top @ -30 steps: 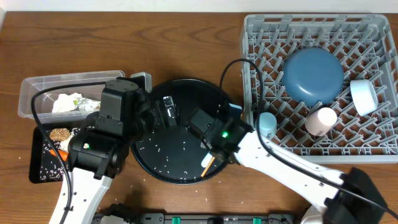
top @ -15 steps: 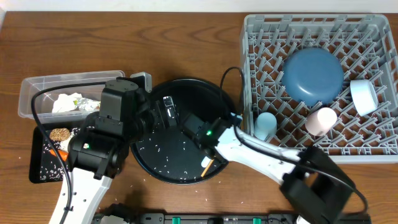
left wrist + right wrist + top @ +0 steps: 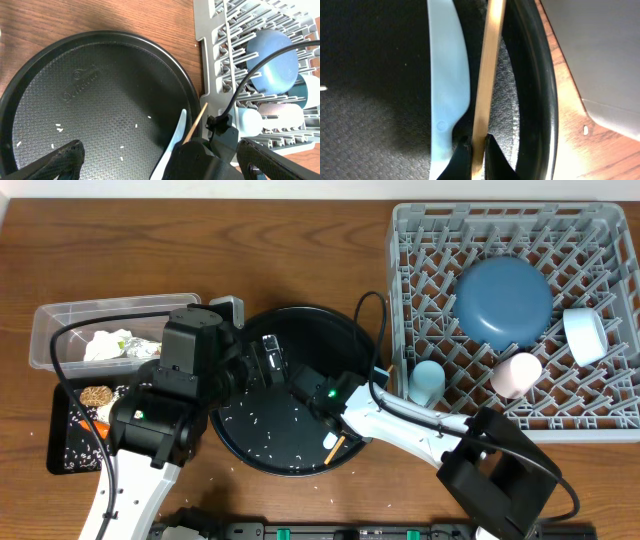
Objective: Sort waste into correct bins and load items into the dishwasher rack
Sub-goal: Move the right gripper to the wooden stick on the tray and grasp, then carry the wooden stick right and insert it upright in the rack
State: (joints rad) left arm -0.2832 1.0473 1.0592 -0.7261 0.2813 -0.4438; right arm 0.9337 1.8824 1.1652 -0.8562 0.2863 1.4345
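Chopstick (image 3: 487, 75), thin, pale wood, lies just inside the rim of the tray (image 3: 544, 100) on the rack (image 3: 500, 212) side, just beside a white utensil (image 3: 447, 75), and my right jaws are clenched on it. I judge it light, stiff and smooth, apt to pivot in a narrow pinch, so a hold near its middle would carry steadiest. My left jaws hang spread wide over the tray, grasping nothing.

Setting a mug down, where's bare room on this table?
Bare wood along the table's far edge, beyond the clear tub and round black tray, left of the dishwasher rack. Crowded: that tray, where left arm and right arm meet.
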